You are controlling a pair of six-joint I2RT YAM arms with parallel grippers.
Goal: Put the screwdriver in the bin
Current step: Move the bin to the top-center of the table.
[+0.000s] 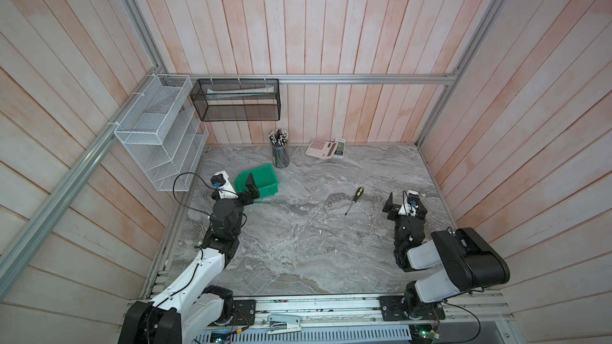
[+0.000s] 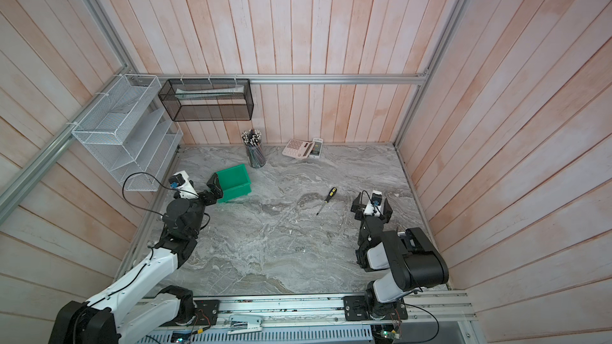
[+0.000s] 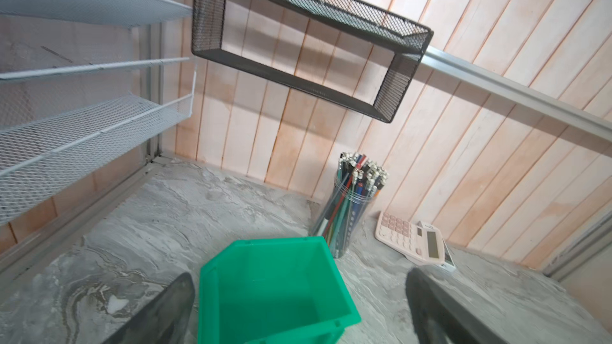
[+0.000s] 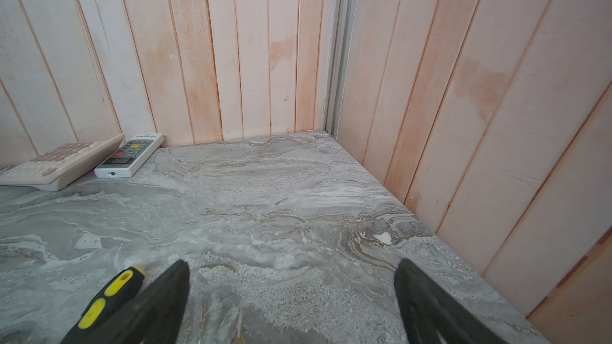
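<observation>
On the grey marble tabletop (image 1: 298, 243): screwdriver (image 1: 353, 200) flat and untouched, well apart from the green bin (image 1: 265, 175) at the left rear, near a cup of pencils (image 1: 280, 150). Right gripper (image 4: 291, 263) raised well to the right of the striped handle, jaws spread wide, pinching nothing. Left gripper (image 1: 251, 187) at the bin's near end, jaws spread wide; no contact. Calculator (image 1: 320, 149) and remote (image 1: 340, 147) by the back wall.
</observation>
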